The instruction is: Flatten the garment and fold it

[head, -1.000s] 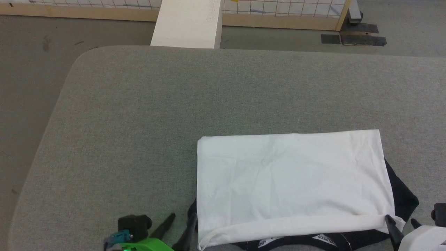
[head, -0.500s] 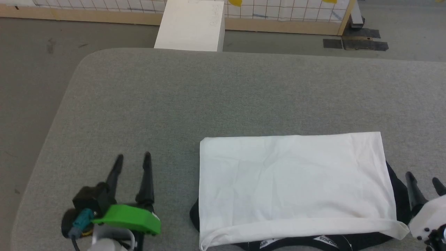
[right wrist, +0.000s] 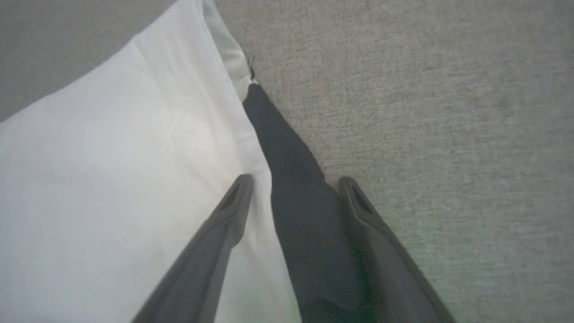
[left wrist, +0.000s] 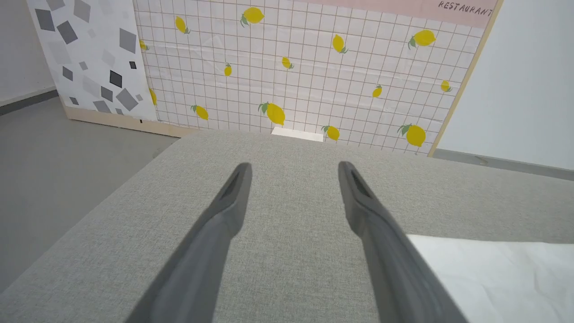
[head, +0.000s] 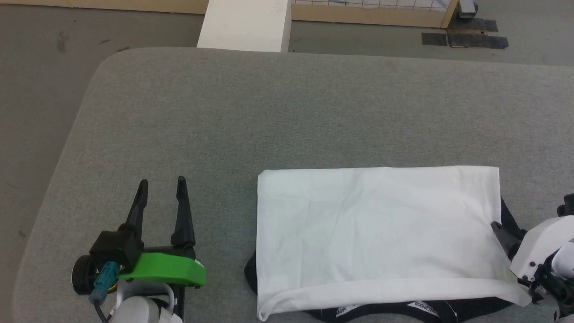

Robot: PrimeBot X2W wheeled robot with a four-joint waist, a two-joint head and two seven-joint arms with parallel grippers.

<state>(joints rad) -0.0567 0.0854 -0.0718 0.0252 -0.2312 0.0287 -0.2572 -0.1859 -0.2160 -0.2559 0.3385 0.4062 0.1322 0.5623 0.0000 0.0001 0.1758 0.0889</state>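
Observation:
The garment (head: 376,229) lies on the grey table (head: 269,112) folded into a white rectangle. Black sleeve cloth (head: 509,211) pokes out at its right edge, and the black neckline with the white lettered band (head: 417,307) runs along its near edge. My left gripper (head: 162,181) stands open over bare table to the left of the garment, holding nothing; the left wrist view shows its fingers (left wrist: 293,166) wide apart and a white corner of the garment (left wrist: 493,273). My right gripper (head: 504,231) is open over the garment's right edge, its fingers (right wrist: 296,180) straddling the black sleeve (right wrist: 296,179) beside the white cloth (right wrist: 125,179).
A white box (head: 244,24) stands on the floor past the table's far edge. Behind it is a lemon-print grid panel (left wrist: 314,67) in a wooden frame. Dark mats (head: 464,39) lie on the floor at the far right. The table's far left corner (head: 107,63) is rounded.
The head camera has shifted. My left gripper moved away from the garment's near left corner, leftward and forward. My right gripper went from the near right corner up along the right edge.

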